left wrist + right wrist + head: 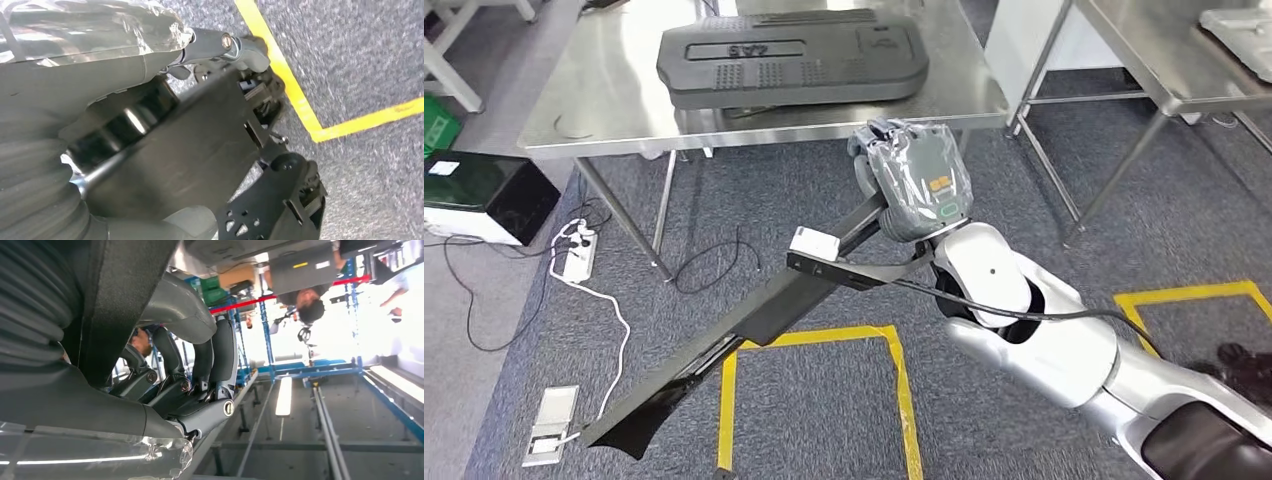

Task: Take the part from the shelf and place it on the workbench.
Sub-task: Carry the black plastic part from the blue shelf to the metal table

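In the head view my right hand (911, 180), wrapped in clear plastic, grips the upper end of a long black part (724, 340). The part slants down to the left over the carpet and carries a white label (814, 243). The right wrist view shows my dark fingers (210, 360) curled round the part (125, 290). Just beyond the hand stands the steel workbench (604, 110). In the left wrist view my left hand (150, 100) hangs over the carpet with a black panel (190, 155) against it. Whether it holds anything is unclear.
A wide black moulded part (794, 60) lies on the workbench. A second steel table (1164, 60) stands to the right. A black box (484, 190), a power strip (579, 250), cables and a floor socket (552, 420) lie at left. Yellow tape (824, 340) marks the carpet.
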`<action>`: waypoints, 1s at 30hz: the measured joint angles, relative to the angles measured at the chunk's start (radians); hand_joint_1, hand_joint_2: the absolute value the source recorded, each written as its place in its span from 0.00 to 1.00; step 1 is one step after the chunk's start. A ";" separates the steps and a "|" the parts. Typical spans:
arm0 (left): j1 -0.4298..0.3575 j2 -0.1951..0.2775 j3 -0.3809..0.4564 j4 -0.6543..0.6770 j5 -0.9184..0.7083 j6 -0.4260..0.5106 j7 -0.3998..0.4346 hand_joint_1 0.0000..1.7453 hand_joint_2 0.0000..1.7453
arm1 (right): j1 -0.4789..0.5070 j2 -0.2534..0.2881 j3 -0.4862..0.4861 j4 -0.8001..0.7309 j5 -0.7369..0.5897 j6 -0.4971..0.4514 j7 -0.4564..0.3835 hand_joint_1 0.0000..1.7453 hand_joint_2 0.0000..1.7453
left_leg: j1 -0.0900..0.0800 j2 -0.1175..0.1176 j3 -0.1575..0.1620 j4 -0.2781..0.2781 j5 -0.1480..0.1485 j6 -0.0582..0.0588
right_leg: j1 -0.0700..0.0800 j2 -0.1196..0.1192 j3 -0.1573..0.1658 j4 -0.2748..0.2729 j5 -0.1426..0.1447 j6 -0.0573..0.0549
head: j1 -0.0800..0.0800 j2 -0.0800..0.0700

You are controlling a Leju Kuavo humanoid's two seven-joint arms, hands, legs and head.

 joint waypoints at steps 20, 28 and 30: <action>-0.001 0.000 0.000 0.000 -0.001 -0.004 -0.002 0.00 1.00 | -0.003 -0.001 0.011 0.002 -0.001 -0.002 0.003 1.00 1.00 | 0.003 -0.002 -0.058 0.280 -0.159 -0.046 | 0.009 0.007 -0.026 -0.037 0.033 -0.053 | 0.037 0.000; 0.001 0.001 0.000 0.000 -0.002 -0.002 -0.004 0.00 1.00 | 0.002 0.003 0.014 0.007 -0.004 -0.003 0.001 1.00 1.00 | 0.006 0.012 -0.090 0.006 0.065 -0.033 | -0.006 0.008 0.125 -0.055 -0.067 -0.008 | 0.031 0.000; -0.003 0.001 0.000 0.000 -0.002 -0.002 -0.004 0.00 1.00 | -0.002 0.004 0.014 0.007 -0.005 -0.004 0.000 1.00 1.00 | 0.005 0.005 -0.063 0.001 0.049 -0.011 | -0.007 0.006 0.137 -0.042 -0.062 0.006 | 0.034 0.000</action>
